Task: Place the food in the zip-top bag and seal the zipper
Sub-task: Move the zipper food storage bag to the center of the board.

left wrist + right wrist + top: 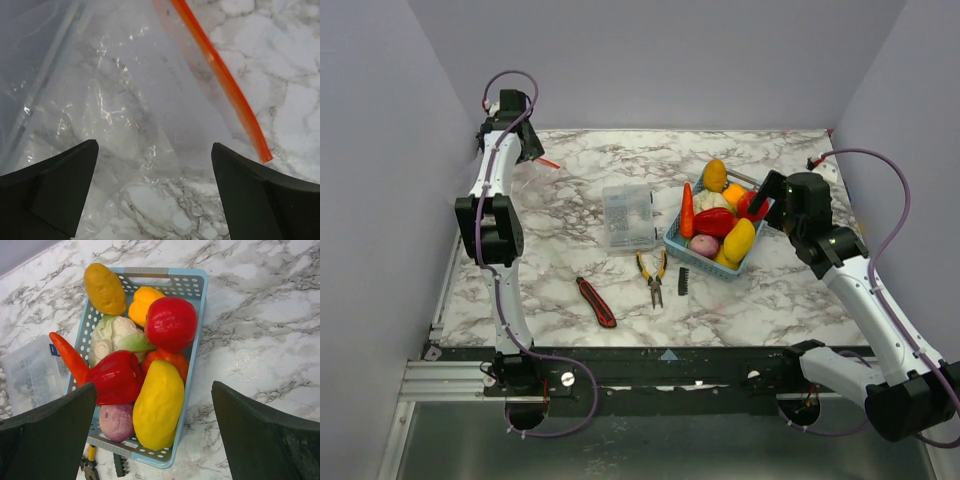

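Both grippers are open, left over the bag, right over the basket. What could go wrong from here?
1. The zip-top bag lies flat on the table. The left gripper may pinch both layers together or slip off the thin film instead of opening the mouth at the zipper.
2. The food is packed tight in the basket. The right gripper, closing on the yellow piece, could drag the red pepper along.

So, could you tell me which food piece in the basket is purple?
The round piece at the basket's end nearest the pliers; no other is purple.
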Controlling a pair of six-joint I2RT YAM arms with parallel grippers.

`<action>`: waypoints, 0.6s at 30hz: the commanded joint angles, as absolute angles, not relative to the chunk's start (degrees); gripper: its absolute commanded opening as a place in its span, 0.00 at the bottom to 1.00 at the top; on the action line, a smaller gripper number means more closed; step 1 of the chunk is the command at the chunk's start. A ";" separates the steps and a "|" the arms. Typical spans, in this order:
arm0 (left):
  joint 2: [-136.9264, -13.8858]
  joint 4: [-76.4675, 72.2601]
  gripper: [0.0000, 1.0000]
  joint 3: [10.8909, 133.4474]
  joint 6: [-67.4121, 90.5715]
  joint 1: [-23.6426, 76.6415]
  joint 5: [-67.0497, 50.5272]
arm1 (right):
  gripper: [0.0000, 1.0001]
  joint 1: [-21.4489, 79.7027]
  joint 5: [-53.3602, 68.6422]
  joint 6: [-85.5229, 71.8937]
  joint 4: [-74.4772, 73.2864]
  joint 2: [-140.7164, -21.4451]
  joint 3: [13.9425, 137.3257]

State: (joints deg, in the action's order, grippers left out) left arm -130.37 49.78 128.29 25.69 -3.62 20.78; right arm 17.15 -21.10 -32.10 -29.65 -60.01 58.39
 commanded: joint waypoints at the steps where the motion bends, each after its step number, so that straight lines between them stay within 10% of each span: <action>1: -127.93 55.49 0.90 120.35 24.40 -3.35 18.67 | 1.00 16.95 -19.94 -31.83 -28.61 -58.37 57.07; 12: -116.54 46.28 0.00 101.20 21.02 -3.44 10.86 | 1.00 17.01 -16.37 -31.80 -33.30 -58.88 57.91; 18: -105.67 37.06 0.00 85.24 19.86 -3.43 8.09 | 1.00 16.94 -15.44 -32.60 -33.30 -57.16 57.00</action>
